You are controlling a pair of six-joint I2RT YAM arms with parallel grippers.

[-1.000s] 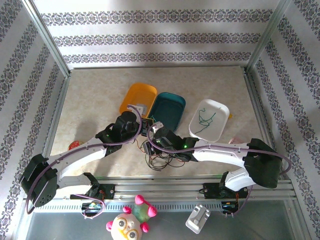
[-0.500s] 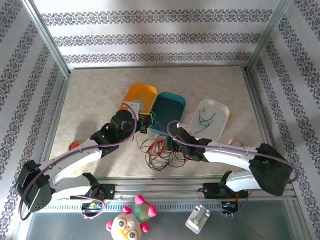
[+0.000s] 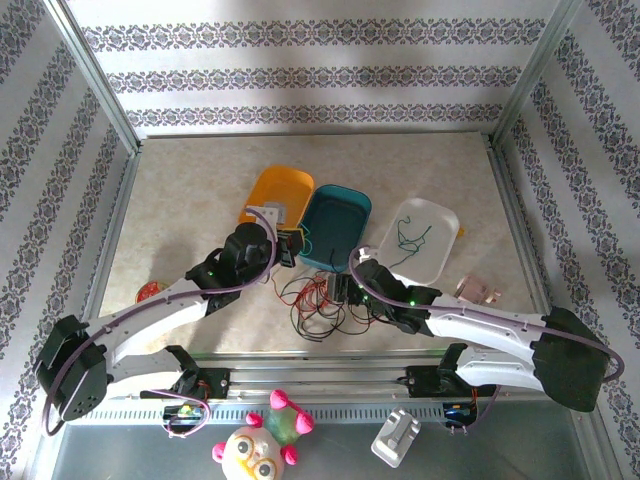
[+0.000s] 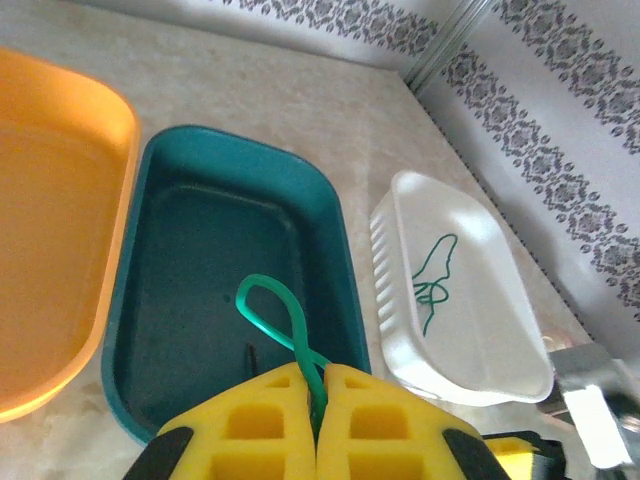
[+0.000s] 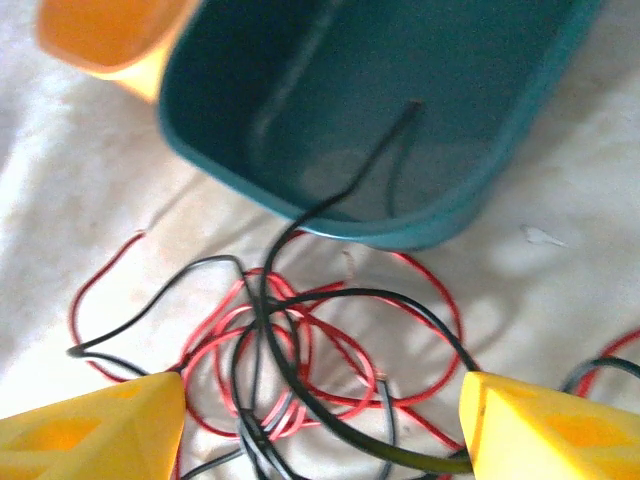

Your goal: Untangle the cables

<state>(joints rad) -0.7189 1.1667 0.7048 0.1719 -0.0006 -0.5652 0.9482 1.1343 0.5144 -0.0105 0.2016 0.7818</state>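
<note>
The cables lie as a tangle of red and black loops (image 3: 315,305) on the table in front of the teal tray (image 3: 340,215). My left gripper (image 4: 318,385) is shut on a green cable (image 4: 275,310), whose loop hangs over the teal tray's floor. My right gripper (image 5: 322,400) stands open low over the red and black tangle (image 5: 300,350), one finger at each side of it and nothing pinched. One black cable (image 5: 390,140) rises from the tangle over the teal rim into that tray. Another green cable (image 4: 435,285) lies in the white tray (image 4: 480,350).
An orange tray (image 3: 275,190) stands left of the teal one, and the white tray (image 3: 432,215) to its right. A small pinkish object (image 3: 478,292) lies at the right and a red one (image 3: 148,292) at the left. Metal frame posts border the table.
My right arm has swung its elbow out to the right and its gripper has shifted right over the tangle. My left gripper has barely moved, still holding the green cable by the teal tray.
</note>
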